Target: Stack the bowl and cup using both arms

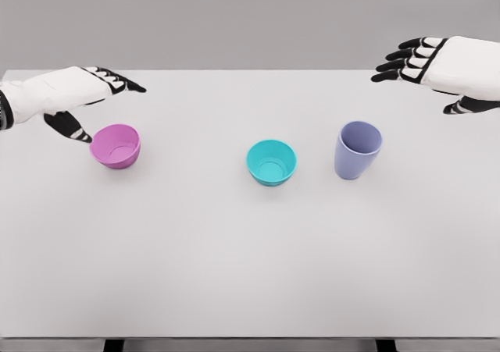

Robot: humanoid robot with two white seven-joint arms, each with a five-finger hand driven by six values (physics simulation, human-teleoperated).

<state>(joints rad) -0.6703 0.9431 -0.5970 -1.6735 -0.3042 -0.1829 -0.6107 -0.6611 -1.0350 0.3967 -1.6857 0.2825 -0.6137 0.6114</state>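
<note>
Table (234, 274), white and flat, carries three upright vessels in a row: teal round bowl (272, 162) at centre, lavender tapered cup (358, 150) just to its right, pink round bowl (116, 146) well to the left. Left hand (78, 94) hovers beside the pink bowl, fingers extended, holding nothing. Right hand (437, 67) hangs beyond the cup, fingers spread, empty.

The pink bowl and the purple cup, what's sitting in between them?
In the head view, a teal bowl sits between the pink bowl and the purple cup, nearer the cup. It stands upright on the white table, touching neither.
</note>
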